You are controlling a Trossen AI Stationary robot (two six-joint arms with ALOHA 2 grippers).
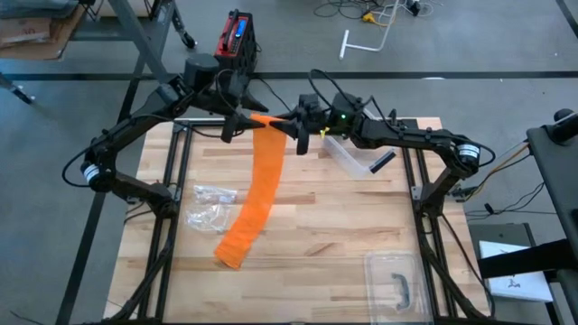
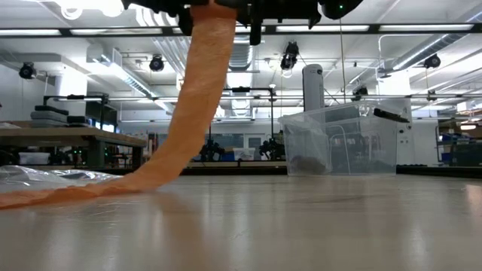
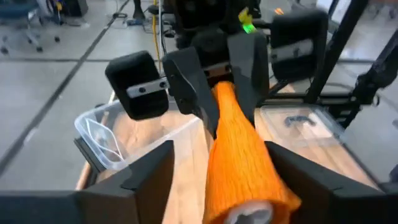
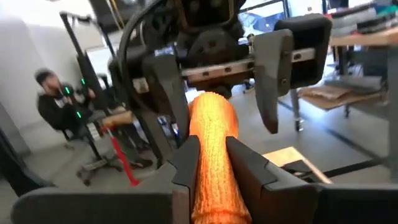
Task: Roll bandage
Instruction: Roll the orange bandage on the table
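High view: clear plastic bin (image 1: 348,155) at table (image 1: 343,226) far edge, contents indiscernible; clear lid (image 1: 395,278) lay apart near front corner, plastic wrapper (image 1: 209,206) on left. Low view showed orange bandage (image 2: 197,90) hanging from overhead down onto table. Wrist views alone showed rolled end: right hand (image 4: 212,163) clamped on roll, left hand (image 3: 221,171) fingers spread either side. Ribbed, bright orange, loose tail trailing forward.

Low view: both claws cut off at top; bandage (image 2: 197,98) top too.
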